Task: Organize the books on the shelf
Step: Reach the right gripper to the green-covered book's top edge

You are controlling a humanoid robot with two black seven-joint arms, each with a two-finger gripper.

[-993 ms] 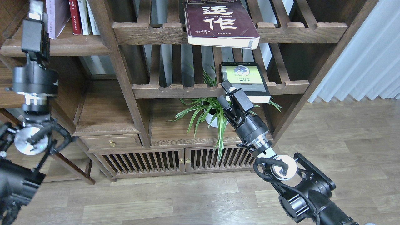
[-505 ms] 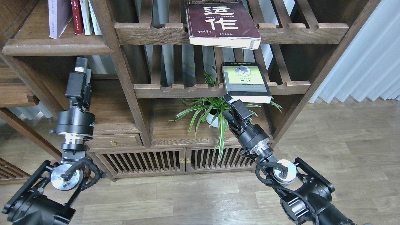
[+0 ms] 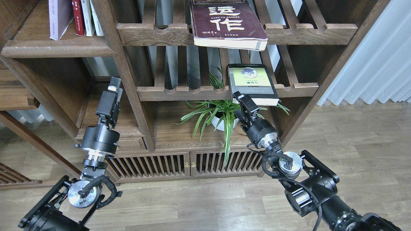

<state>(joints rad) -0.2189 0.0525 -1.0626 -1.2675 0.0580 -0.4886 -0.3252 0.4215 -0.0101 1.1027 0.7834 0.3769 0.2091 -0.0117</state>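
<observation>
Left claw (image 3: 109,93) is up in front of the lower left compartment, below the solid plank shelf (image 3: 54,49); seen edge-on and dark, so I can't tell whether its fingers are apart or together; nothing visibly in it.

Right claw (image 3: 241,102) sits just under the front edge of the grey-black book (image 3: 251,84) with the yellow-green panel; fingers look spread, not clamped on anything; whether a fingertip touches the book's lower edge can't be told.

That book lies flat, cover up, on the middle slatted rack (image 3: 192,92), overhanging the notched front rail.

Maroon book (image 3: 226,23) with white characters lies flat on the upper slatted rack (image 3: 154,33), also overhanging the rail, near corner sticking out to the right.

Pale lavender paperback (image 3: 57,17) stands on the plank shelf at top left, leaning slightly, next to a red book (image 3: 78,16) and two white ones (image 3: 91,16); tops cut off by the frame.

Potted spider plant (image 3: 215,115) sits under the middle rack, leaves just beside the right claw.
</observation>
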